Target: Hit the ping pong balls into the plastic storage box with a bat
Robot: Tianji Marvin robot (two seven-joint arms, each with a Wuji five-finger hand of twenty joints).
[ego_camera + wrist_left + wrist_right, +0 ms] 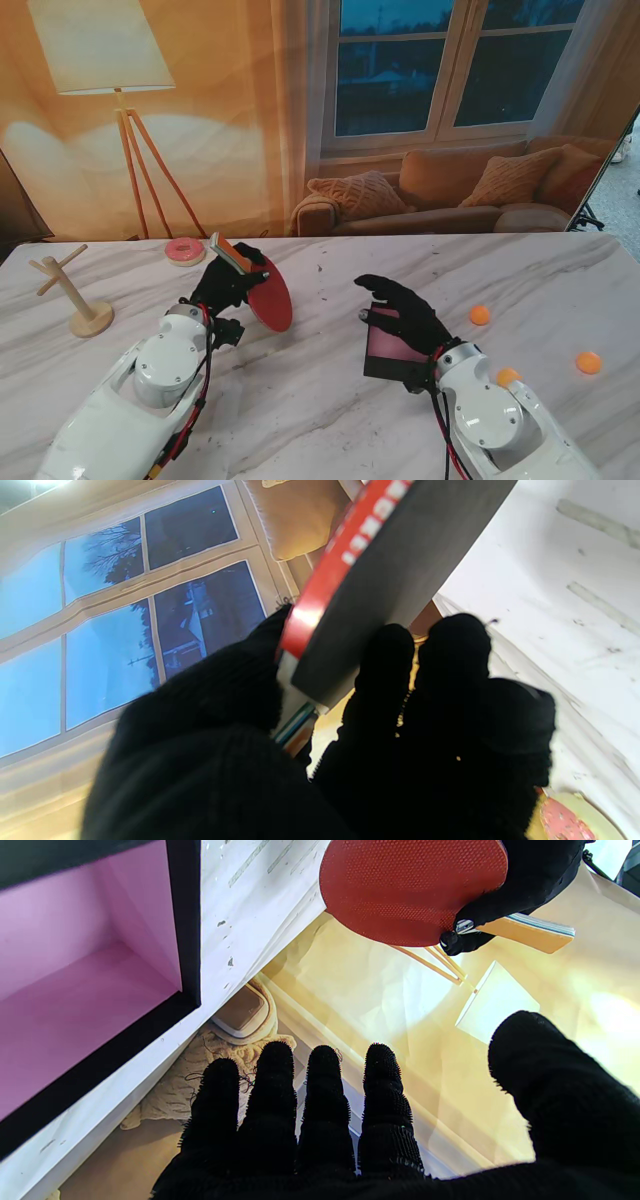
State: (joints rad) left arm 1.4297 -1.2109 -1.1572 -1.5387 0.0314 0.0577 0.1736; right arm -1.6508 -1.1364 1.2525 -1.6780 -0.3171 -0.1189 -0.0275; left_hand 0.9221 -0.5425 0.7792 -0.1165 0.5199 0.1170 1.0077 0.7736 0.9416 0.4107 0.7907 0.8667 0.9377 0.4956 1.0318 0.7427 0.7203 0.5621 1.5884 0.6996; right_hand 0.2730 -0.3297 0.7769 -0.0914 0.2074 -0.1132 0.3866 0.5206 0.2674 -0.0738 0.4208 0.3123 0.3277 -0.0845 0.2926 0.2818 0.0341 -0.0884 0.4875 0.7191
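My left hand [226, 282] is shut on the handle of a red-faced bat [272, 298], left of the table's middle, with the blade tilted down toward the marble. The left wrist view shows its dark face and red edge [390, 570] above my closed fingers [380, 715]. A pink storage box with a black rim [388, 350] lies right of centre. My right hand [405, 308] hovers over it, open and holding nothing; its spread fingers [320, 1110] show beside the box [75, 990], with the bat [410, 890] beyond. Three orange balls [480, 315] [508, 376] [589, 362] lie to the right.
A wooden peg stand [80, 297] stands at the far left. A pink ring-shaped disc [185, 250] lies near the table's far edge, behind the bat. A printed backdrop of a lamp, window and sofa rises behind the table.
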